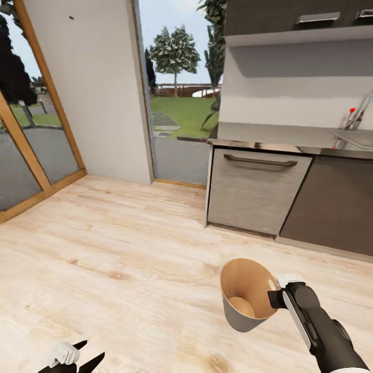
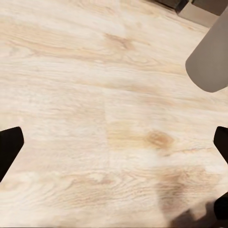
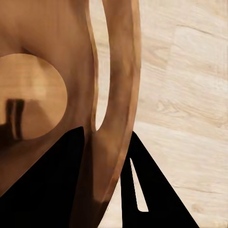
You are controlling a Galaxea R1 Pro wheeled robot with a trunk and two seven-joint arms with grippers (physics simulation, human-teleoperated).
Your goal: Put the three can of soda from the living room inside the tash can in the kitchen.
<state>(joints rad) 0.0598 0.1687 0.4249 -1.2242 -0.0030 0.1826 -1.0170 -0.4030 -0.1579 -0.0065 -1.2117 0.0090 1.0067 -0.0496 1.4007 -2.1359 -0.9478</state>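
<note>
- Tan-brown inside and pale grey outside, the tash can (image 1: 247,296) hung tilted above the floor (image 1: 119,259), its open mouth turned up toward my head camera; nothing lay inside it that I could see
- My right tool (image 1: 274,296) was clamped on the rim of the tash can, at the side nearest my right arm, one finger (image 3: 42,185) inside the wall and the other finger (image 3: 156,190) outside, as my right wrist camera showed
- From that same wrist camera the round bottom of the bin showed pale brown and bare, with the plank floor beyond the rim
- My left tool (image 1: 77,357) sat low by my left side over the floor, its dark fingers spread wide and holding nothing
- Through my left wrist camera the two fingertips (image 2: 9,147) stood far apart at the edges, bare planks between them, and the grey outside of the tash can (image 2: 211,61) showed off to one side
- Ahead of me stood a kitchen table (image 1: 269,139) with a steel top, a grey drawer front (image 1: 256,189) with a dark handle below it, a darker cabinet door (image 1: 331,207) beside that, and a tap (image 1: 357,116) at the far right
- Glass doors with wooden frames (image 1: 31,129) stood to my left, and grass and a tree (image 1: 175,54) showed outside
</note>
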